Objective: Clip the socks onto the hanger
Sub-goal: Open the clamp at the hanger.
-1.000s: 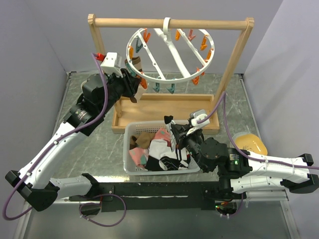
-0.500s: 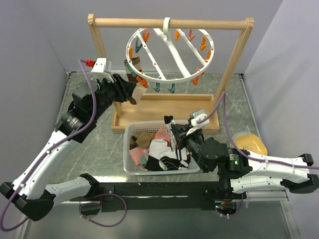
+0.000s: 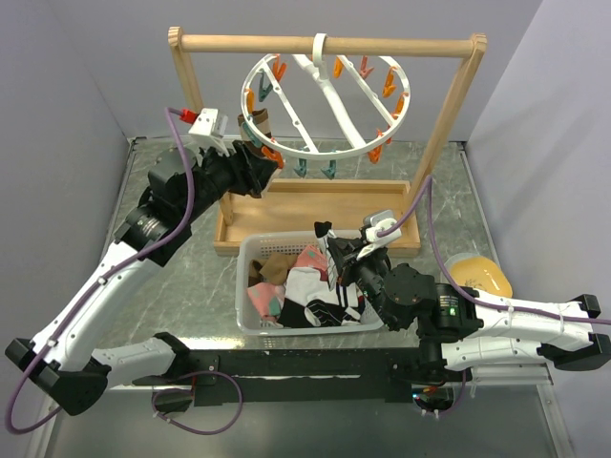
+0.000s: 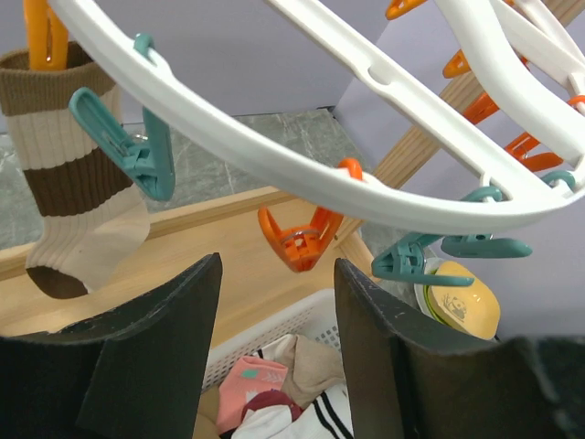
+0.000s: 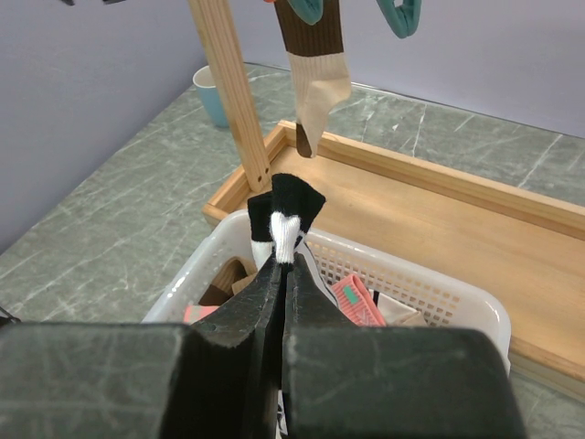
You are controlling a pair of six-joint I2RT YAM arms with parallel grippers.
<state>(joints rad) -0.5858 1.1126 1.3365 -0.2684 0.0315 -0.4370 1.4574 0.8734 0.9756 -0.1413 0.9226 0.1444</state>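
- Up at the hanger (image 3: 315, 151), the left gripper (image 3: 260, 170) sits just under the lower left rim with its jaws apart and nothing between them.
- Its wrist view looks between the two dark fingers (image 4: 155, 357) at an orange peg (image 4: 302, 242) hanging from the hanger (image 4: 274, 165) ring, close to the gripper (image 4: 277, 265) but not touching it.
- A brown-and-cream striped sock (image 4: 73, 183) hangs by its cuff from the rim, left of a teal peg (image 4: 123, 146). In the top view it (image 3: 258, 124) is just above the left gripper.
- The hanger hooks over the crossbar of a wooden frame (image 3: 325, 44), whose base is a wooden tray (image 3: 315, 205).
- The right gripper (image 3: 329, 250) is pinched shut on a black-and-white sock (image 3: 323, 232), lifting it upright over the basket (image 3: 243, 286).
- From that wrist, the sock (image 5: 285, 215) pokes up above the closed fingertips (image 5: 281, 274).
- More socks (image 3: 296, 286) are piled in the white basket, in front of the tray.
- A yellow bowl (image 3: 477, 275) sits on the table to the right of the basket.
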